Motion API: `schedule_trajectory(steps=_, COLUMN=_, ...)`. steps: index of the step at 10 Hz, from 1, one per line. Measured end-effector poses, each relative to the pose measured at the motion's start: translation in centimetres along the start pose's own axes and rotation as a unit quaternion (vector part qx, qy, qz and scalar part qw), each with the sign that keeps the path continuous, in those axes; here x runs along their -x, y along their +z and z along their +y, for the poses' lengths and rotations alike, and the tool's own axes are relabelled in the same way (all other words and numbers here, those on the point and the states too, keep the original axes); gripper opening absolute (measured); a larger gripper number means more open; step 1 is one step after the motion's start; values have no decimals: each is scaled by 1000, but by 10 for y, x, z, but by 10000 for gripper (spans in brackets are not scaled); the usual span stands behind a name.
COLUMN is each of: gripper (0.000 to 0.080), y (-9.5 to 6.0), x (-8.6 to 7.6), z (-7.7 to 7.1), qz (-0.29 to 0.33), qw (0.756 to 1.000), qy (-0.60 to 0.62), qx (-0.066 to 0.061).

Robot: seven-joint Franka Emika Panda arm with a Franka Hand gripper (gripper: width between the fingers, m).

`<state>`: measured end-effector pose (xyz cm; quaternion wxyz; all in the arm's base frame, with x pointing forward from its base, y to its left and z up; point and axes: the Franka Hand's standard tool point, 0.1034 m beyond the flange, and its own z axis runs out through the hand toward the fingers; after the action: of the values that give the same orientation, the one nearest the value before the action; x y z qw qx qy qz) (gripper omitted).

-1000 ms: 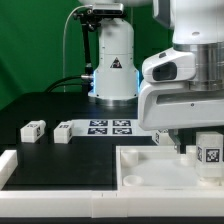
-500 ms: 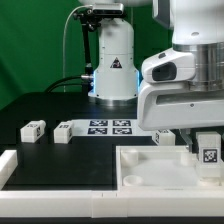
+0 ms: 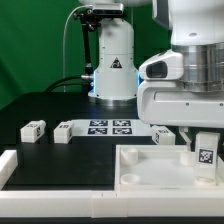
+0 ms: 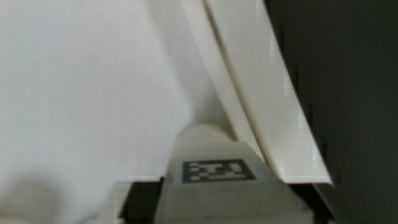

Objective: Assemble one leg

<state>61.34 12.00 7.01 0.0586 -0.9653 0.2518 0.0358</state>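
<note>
My gripper (image 3: pixel 202 148) is shut on a leg (image 3: pixel 206 156), a small white block with a black-and-white tag. It holds the leg upright at the near right corner of the large white panel (image 3: pixel 150 170), on the exterior view's right. In the wrist view the leg (image 4: pixel 219 165) sits between my dark fingers (image 4: pixel 151 203), with my gripper (image 4: pixel 228 198) over the panel's flat face (image 4: pixel 89 90) beside its raised rim (image 4: pixel 249 80). Whether the leg touches the panel is hidden.
Two more legs (image 3: pixel 33 128) (image 3: pixel 64 130) lie on the black table at the exterior view's left, and another (image 3: pixel 162 135) sits behind the panel. The marker board (image 3: pixel 110 126) lies in front of the arm's base (image 3: pixel 113 70). A white rail (image 3: pixel 8 165) borders the front left.
My gripper has turned slightly. The other parts have not moved.
</note>
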Motion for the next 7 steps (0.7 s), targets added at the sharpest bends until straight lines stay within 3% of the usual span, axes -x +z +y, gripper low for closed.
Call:
schedule_trajectory(steps=3, gripper=291, y=1, x=5, z=-9, qz=6, qw=984, qy=180, qx=-2)
schedule_trajectory(steps=4, gripper=291, y=1, x=6, z=-11, qz=8, qw=962, qy=272, qx=-2)
schedule_trajectory(steps=7, gripper=291, y=1, x=4, z=-13, qz=11, qw=925, qy=381, qx=-10)
